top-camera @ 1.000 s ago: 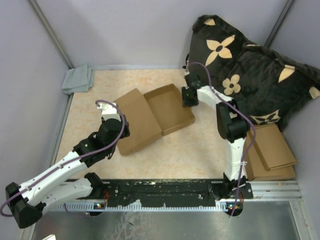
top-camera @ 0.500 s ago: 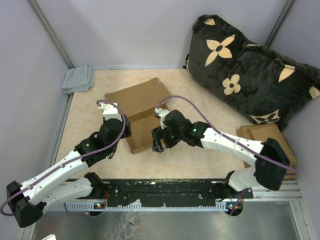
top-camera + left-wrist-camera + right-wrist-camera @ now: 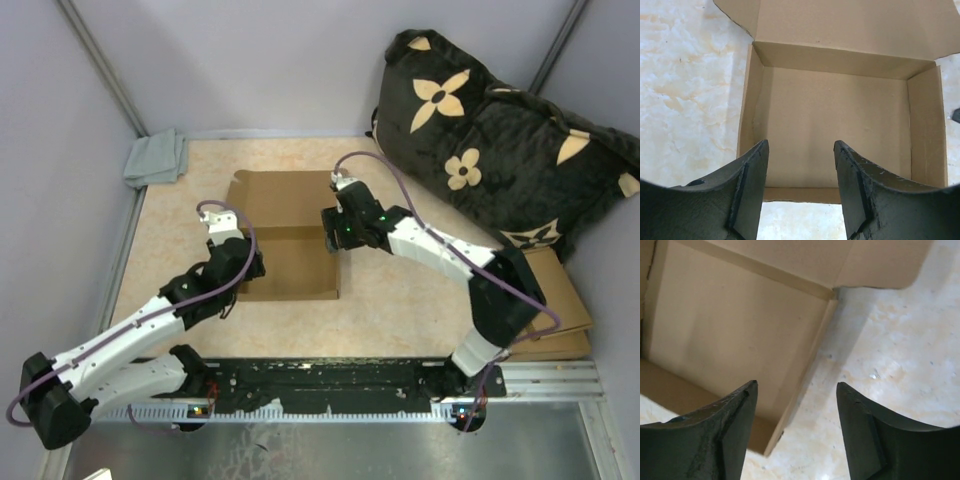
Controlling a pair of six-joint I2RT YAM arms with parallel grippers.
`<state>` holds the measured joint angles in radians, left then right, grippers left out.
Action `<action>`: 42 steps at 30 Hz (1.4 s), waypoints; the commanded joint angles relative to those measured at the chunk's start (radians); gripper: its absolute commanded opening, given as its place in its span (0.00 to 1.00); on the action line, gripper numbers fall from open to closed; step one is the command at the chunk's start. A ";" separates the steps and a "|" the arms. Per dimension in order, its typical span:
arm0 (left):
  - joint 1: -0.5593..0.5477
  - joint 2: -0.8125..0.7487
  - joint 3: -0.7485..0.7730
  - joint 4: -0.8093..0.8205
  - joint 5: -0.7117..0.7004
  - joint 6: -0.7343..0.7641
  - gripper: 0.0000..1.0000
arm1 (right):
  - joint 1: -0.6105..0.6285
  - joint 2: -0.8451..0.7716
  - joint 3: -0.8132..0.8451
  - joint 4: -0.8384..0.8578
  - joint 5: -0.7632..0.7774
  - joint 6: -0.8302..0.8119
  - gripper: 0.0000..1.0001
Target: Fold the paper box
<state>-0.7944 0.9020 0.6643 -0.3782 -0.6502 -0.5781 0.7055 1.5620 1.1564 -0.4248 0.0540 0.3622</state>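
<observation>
The paper box (image 3: 285, 215) is plain brown cardboard, lying open in the middle of the table with a shallow tray and its lid flap spread behind it. My left gripper (image 3: 240, 268) is open and empty at the tray's left side. In the left wrist view it (image 3: 800, 145) hovers over the tray's near wall, with the tray (image 3: 840, 120) ahead. My right gripper (image 3: 335, 238) is open and empty at the tray's right side. In the right wrist view it (image 3: 796, 385) straddles the tray's side wall (image 3: 805, 375) without touching it.
A black pillow with tan flowers (image 3: 500, 130) fills the back right corner. A stack of flat cardboard pieces (image 3: 548, 290) lies at the right, by the right arm's base. A grey cloth (image 3: 155, 158) lies at the back left. Walls close in the table.
The box has turned from a slant to lie square. My right gripper moved but stayed at the box's right side. My left gripper stayed at the left side.
</observation>
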 commanded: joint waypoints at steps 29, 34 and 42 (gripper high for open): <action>0.190 0.542 0.237 -0.092 0.161 0.032 0.57 | -0.049 0.174 -0.090 0.128 0.084 0.134 0.12; 0.189 0.575 0.242 -0.102 0.183 0.007 0.56 | -0.056 0.162 -0.100 0.126 0.106 0.156 0.13; 0.181 0.508 0.210 -0.067 0.227 -0.005 0.57 | -0.082 0.155 -0.117 0.140 0.101 0.201 0.13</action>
<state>-0.6010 1.4673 0.9005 -0.4629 -0.4648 -0.5587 0.6441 1.7538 1.0534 -0.3069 0.1368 0.5079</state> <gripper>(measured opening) 0.563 0.133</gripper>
